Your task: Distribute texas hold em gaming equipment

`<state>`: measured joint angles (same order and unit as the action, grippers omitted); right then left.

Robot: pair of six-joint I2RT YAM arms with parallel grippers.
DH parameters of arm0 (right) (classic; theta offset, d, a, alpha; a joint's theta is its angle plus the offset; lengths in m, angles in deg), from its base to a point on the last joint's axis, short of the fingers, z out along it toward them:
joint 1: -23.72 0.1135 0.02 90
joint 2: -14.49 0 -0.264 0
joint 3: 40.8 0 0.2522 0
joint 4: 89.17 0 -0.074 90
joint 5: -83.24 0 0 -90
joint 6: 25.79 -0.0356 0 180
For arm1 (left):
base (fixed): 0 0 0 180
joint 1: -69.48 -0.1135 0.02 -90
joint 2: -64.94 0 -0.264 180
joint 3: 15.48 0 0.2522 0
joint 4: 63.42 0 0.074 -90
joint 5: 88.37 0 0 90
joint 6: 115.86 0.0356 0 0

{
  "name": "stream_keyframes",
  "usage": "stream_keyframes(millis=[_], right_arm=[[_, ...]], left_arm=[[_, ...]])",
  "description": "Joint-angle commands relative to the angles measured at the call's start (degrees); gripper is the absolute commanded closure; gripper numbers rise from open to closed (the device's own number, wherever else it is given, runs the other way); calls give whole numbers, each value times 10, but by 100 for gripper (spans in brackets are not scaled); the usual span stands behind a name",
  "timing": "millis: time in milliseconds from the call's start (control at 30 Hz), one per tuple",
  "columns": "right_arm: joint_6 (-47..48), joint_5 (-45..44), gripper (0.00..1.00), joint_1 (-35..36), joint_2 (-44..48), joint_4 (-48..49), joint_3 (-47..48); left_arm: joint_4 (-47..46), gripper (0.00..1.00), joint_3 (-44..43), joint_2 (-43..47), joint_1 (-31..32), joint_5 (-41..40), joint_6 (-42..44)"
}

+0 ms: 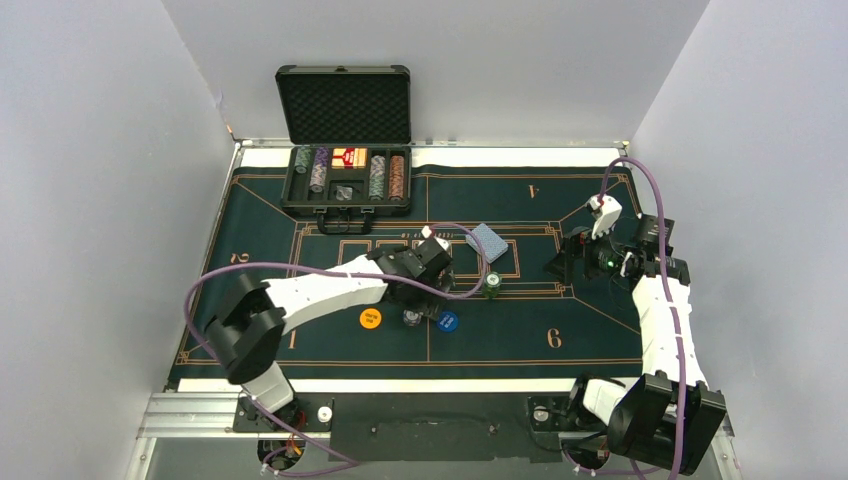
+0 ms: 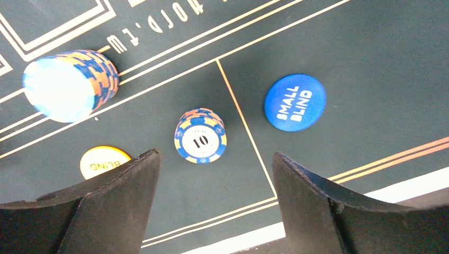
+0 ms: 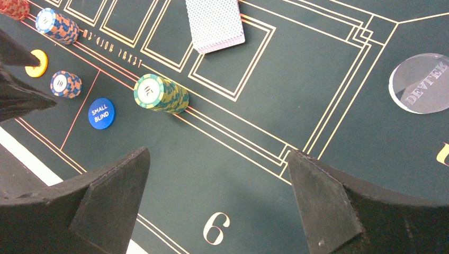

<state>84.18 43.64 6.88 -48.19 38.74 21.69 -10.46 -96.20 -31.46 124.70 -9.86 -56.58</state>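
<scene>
The left gripper (image 2: 216,155) hangs over the near middle of the green mat (image 1: 500,340), its jaws wide with nothing between them. A short blue-and-orange chip stack (image 2: 200,135) marked 10 stands on the felt just ahead of the fingertips and touches neither. The orange button disc (image 2: 104,160) lies flat to its left, partly hidden by a finger. The blue small-blind disc (image 2: 295,102) lies flat to its right. Both are apart from the stack. Seen from above, the three form a row close to the mat's near edge, with a strip of bare felt before that edge. A taller blue-and-orange stack (image 2: 69,84) stands on the printed lines further in.

The right gripper (image 3: 218,152) hovers over the right half of the mat, toward its right edge, jaws spread wide and empty. Bare felt lies beneath it by the printed 6. A green chip stack (image 3: 161,93) stands on the gold border lines near the mat's centre, well apart from both grippers. The blue-backed playing cards (image 3: 214,24) lie as a squared deck further toward the far edge. A clear disc (image 3: 421,83) lies flat and alone toward the right edge.

The black case (image 1: 343,105) stands open at the mat's far left corner, lid upright, with open felt between it and the arms
</scene>
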Motion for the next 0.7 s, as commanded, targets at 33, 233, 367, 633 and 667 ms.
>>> stream_keyframes(millis=[33,233,367,633,667], right_arm=[[12,11,0,1,1,5,22],[13,12,0,1,1,5,21],[13,12,0,1,1,4,21],[15,11,0,1,-1,4,21],[15,10,0,1,-1,4,21]], left_arm=[[-22,25,-25,86,-3,5,2],[-54,32,4,133,-70,4,11],[-45,31,8,121,-128,3,37],[-21,24,-29,30,-162,29,87],[-20,24,-31,24,-165,31,89]])
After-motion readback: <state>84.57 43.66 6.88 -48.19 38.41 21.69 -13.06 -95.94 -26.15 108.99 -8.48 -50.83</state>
